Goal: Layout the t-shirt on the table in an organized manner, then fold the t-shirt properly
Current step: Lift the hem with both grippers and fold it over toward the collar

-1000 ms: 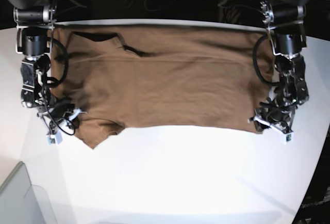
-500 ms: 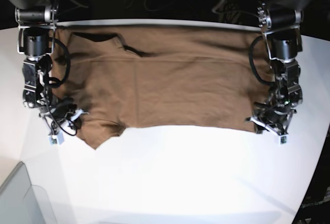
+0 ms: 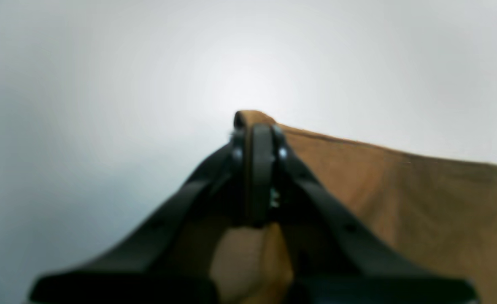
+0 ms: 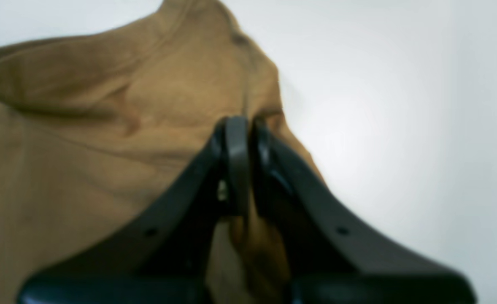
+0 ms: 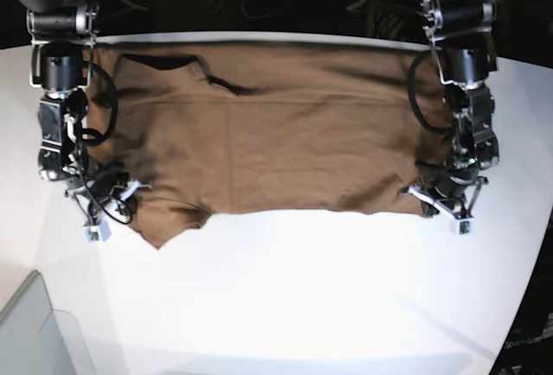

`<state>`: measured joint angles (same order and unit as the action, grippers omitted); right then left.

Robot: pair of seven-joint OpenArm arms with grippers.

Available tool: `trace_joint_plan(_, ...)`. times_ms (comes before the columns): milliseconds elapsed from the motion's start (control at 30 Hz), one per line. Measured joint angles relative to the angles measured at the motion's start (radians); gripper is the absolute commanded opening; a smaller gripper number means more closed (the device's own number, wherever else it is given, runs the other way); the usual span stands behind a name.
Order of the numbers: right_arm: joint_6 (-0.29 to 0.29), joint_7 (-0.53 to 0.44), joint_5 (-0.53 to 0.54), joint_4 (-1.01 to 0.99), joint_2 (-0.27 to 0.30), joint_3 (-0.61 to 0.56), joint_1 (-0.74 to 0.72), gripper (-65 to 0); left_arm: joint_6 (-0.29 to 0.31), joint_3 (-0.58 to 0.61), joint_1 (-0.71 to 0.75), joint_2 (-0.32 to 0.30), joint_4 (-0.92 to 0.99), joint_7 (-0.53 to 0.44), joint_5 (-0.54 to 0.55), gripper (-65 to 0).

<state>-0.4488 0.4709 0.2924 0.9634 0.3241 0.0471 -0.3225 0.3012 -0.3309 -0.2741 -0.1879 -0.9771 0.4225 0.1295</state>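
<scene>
White laminate counter (image 5: 285, 297), big curved slab, mostly bare on the near side; tan-brown t-shirt (image 5: 276, 133) lies spread across its far half, running left to right in the base view

Progress, judged from how it lies:
- shirt opened out roughly flat, body smooth through the middle
- not tidy yet: near edge wavy, a sleeve flap sticks out toward the near left, a dark crease shows by the neck opening at the far left
- no fold made so far; all of the folding looks still to do
- layout stage looks close to done, with both near corners gripped, probably for a tug or a first lift

Arms, both reaching down from the far edge, one at each end of the shirt:
- arm on the right of the base view carries the left claw (image 5: 441, 195), wrist bent down at the shirt's near right corner; the left wrist view shows the jaws pressed together with a nub of brown cloth poking out past the tips (image 3: 259, 135)
- arm on the left of the base view carries the right claw (image 5: 108, 193), low at the near left corner by the sleeve; the right wrist view shows the jaws closed on a pinched ridge of fabric (image 4: 242, 135), cloth bunched just beyond

Both wrist views blurred close in; how deep each bite goes I cannot tell
</scene>
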Motion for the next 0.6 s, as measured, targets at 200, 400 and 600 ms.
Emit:
trace_joint_plan(200, 0.0, 0.015, -0.001, 0.165, 0.0, 0.077, 0.078, -65.0, 0.002, -0.001, 0.022, 0.007, -0.138, 0.08, -0.002, -64.9)
trace_joint_plan(400, 0.0, 0.015, -0.001, 0.312, -0.019, 0.158, 0.178, -65.0, 0.002, -0.001, 0.107, 0.01, -0.254, 0.105, -0.005, -64.9)
trace_joint_plan(600, 0.0, 0.006, 0.0, 0.495, -0.051, 0.249, 0.306, -65.0, 0.002, -0.002, 0.191, 0.01, -0.426, 0.097, 0.002, -64.9)
